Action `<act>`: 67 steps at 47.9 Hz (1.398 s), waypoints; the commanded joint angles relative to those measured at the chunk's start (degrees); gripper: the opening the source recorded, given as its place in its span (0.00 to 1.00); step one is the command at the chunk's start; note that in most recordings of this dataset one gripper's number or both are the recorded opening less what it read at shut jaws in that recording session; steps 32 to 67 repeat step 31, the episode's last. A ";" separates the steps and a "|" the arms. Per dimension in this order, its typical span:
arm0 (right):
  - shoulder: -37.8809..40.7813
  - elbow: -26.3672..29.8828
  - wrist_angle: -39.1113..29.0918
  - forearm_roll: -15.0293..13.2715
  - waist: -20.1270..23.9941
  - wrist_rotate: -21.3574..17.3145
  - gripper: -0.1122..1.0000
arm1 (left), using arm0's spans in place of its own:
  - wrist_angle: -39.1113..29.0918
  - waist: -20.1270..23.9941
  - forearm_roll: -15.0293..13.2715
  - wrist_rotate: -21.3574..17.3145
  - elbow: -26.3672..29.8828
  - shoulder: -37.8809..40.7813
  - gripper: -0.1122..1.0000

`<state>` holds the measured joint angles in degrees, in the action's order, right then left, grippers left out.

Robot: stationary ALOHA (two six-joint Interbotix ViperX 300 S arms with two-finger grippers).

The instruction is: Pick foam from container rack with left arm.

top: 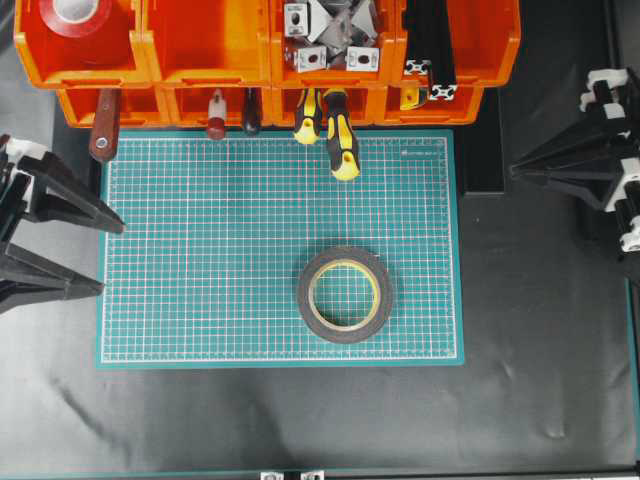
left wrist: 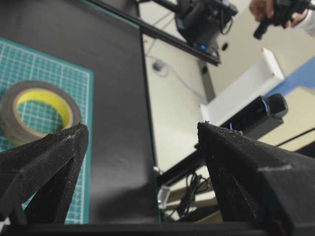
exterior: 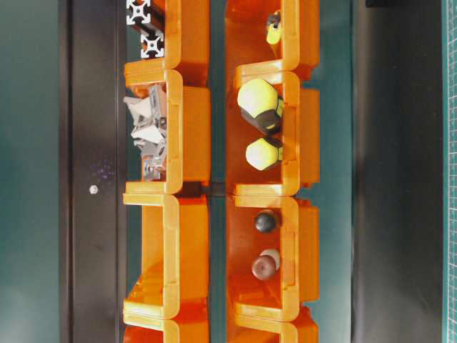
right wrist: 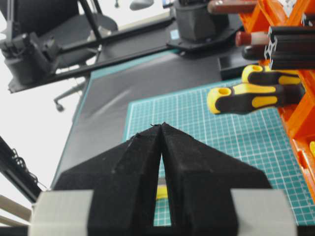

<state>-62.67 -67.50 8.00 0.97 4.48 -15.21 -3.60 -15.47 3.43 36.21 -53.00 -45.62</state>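
Right up against the left wrist lens, the left claw [left wrist: 140,147] stands spread wide with nothing between its black fingers [left wrist: 47,162]. From overhead it sits at the nine o'clock edge of the green mat [top: 200,250], its tips just over the mat's border. The foam [top: 345,294] lies flat on the mat — toward four o'clock of centre, well apart from that claw and out of the container rack [top: 200,50], which runs along twelve o'clock. The right claw [right wrist: 161,129] has its fingers pressed together, empty, off the mat at three o'clock. Yellow-and-black tool handles [top: 340,135] poke from the rack onto the mat — a red tape roll [top: 75,15] sits in the far-left bin on the dark worktop [top: 300,420].
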 commanded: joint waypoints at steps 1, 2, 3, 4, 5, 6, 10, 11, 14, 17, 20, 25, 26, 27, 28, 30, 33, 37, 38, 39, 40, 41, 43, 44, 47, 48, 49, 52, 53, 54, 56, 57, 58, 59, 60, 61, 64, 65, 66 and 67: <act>-0.26 0.97 0.09 0.09 -0.44 0.00 0.09 | 0.26 -0.26 0.18 -0.26 0.35 -0.70 0.88; -0.35 0.97 0.18 0.09 -0.53 0.00 0.09 | 0.26 -0.35 0.18 -0.26 0.26 -0.79 0.88; -0.44 0.97 0.26 0.09 -0.62 0.09 0.09 | 0.26 -0.44 0.18 -0.26 0.26 -0.97 0.88; -0.62 0.97 0.35 0.09 -0.70 0.09 0.09 | 0.26 -0.53 0.26 -0.26 0.09 -1.14 0.88; -0.70 0.97 0.26 0.09 -0.79 0.09 0.09 | 0.26 -0.53 0.18 -0.26 0.00 -1.32 0.88; -0.79 0.97 0.26 0.09 -0.70 0.09 0.09 | 0.26 -0.53 0.18 -0.26 -0.09 -1.49 0.88; -1.05 0.97 0.35 0.09 -0.79 -0.09 0.09 | 0.26 -0.53 0.18 -0.18 -0.70 -2.46 0.88; -1.05 0.97 0.26 0.09 -0.70 -0.09 0.09 | 0.26 -0.53 0.18 -0.18 -0.79 -2.81 0.88; -1.05 0.97 0.35 0.09 -0.70 0.00 0.09 | 0.26 -0.35 0.18 -0.18 -1.05 -3.78 0.88; -1.14 0.97 0.35 0.00 -0.70 0.09 0.09 | 0.26 -0.18 0.18 -0.18 -1.32 -4.57 0.88; -1.23 0.97 0.35 0.09 -0.70 0.00 0.09 | 0.26 -0.18 0.18 -0.18 -1.58 -5.19 0.88; -1.49 0.97 0.35 0.09 -0.70 0.00 0.09 | 0.26 -0.09 0.18 -0.18 -2.11 -6.15 0.88; -1.58 0.97 0.26 0.09 -0.70 0.09 0.09 | 0.26 -0.09 0.18 -0.18 -2.20 -6.33 0.88; -1.58 1.05 0.35 0.09 -0.70 0.00 0.09 | 0.26 -0.09 0.26 -0.18 -2.29 -6.50 0.88; -1.67 0.97 0.35 0.09 -0.70 0.00 0.09 | 0.26 -0.09 0.18 -0.18 -2.37 -6.59 0.88; -1.67 0.97 0.35 0.09 -0.70 -0.09 0.09 | 0.26 -0.09 0.26 -0.18 -2.55 -6.86 0.88; -1.76 0.97 0.35 0.09 -0.70 -0.09 0.09 | 0.26 -0.09 0.18 -0.18 -2.55 -6.94 0.88; -1.76 0.97 0.35 0.09 -0.70 -0.09 0.09 | 0.26 -0.09 0.18 -0.18 -2.55 -6.94 0.88; -1.76 0.97 0.35 0.09 -0.70 -0.09 0.09 | 0.26 -0.09 0.18 -0.18 -2.55 -6.94 0.88; -1.76 0.97 0.35 0.09 -0.70 -0.09 0.09 | 0.26 -0.09 0.18 -0.18 -2.55 -6.94 0.88; -1.76 0.97 0.35 0.09 -0.70 -0.09 0.09 | 0.26 -0.09 0.18 -0.18 -2.55 -6.94 0.88; -1.76 0.97 0.35 0.09 -0.70 -0.09 0.09 | 0.26 -0.09 0.18 -0.18 -2.55 -6.94 0.88; -1.76 0.97 0.35 0.09 -0.70 -0.09 0.09 | 0.26 -0.09 0.18 -0.18 -2.55 -6.94 0.88; -1.76 0.97 0.35 0.09 -0.70 -0.09 0.09 | 0.26 -0.09 0.18 -0.18 -2.55 -6.94 0.88; -1.76 0.97 0.35 0.09 -0.70 -0.09 0.09 | 0.26 -0.09 0.18 -0.18 -2.55 -6.94 0.88; -1.76 0.97 0.35 0.09 -0.70 -0.09 0.09 | 0.26 -0.09 0.18 -0.18 -2.55 -6.94 0.88; -1.76 0.97 0.35 0.09 -0.70 -0.09 0.09 | 0.26 -0.09 0.18 -0.18 -2.55 -6.94 0.88; -1.76 0.97 0.35 0.09 -0.70 -0.09 0.09 | 0.26 -0.09 0.18 -0.18 -2.55 -6.94 0.88; -1.76 0.97 0.35 0.09 -0.70 -0.09 0.09 | 0.26 -0.09 0.18 -0.18 -2.55 -6.94 0.88; -1.76 0.97 0.35 0.09 -0.70 -0.09 0.09 | 0.26 -0.09 0.18 -0.18 -2.55 -6.94 0.88; -1.76 0.97 0.35 0.09 -0.70 -0.09 0.09 | 0.26 -0.09 0.18 -0.18 -2.55 -6.94 0.88; -1.76 0.97 0.35 0.09 -0.70 -0.09 0.09 | 0.26 -0.09 0.18 -0.18 -2.55 -6.94 0.88; -1.76 0.97 0.35 0.09 -0.70 -0.09 0.09 | 0.26 -0.09 0.18 -0.18 -2.55 -6.94 0.88; -1.76 0.97 0.35 0.09 -0.70 -0.09 0.09 | 0.26 -0.09 0.18 -0.18 -2.55 -6.94 0.88; -1.76 0.97 0.35 0.09 -0.70 -0.09 0.09 | 0.26 -0.09 0.18 -0.18 -2.55 -6.94 0.88; -1.76 0.97 0.35 0.09 -0.70 -0.09 0.09 | 0.26 -0.09 0.18 -0.18 -2.55 -6.94 0.88; -1.76 0.97 0.35 0.09 -0.70 -0.09 0.09 | 0.26 -0.09 0.18 -0.18 -2.55 -6.94 0.88; -1.76 0.97 0.35 0.09 -0.70 -0.09 0.09 | 0.26 -0.09 0.18 -0.18 -2.55 -6.94 0.88; -1.76 0.97 0.35 0.09 -0.70 -0.09 0.09 | 0.26 -0.09 0.18 -0.18 -2.55 -6.94 0.88; -1.76 0.97 0.35 0.09 -0.70 -0.09 0.09 | 0.26 -0.09 0.18 -0.18 -2.55 -6.94 0.88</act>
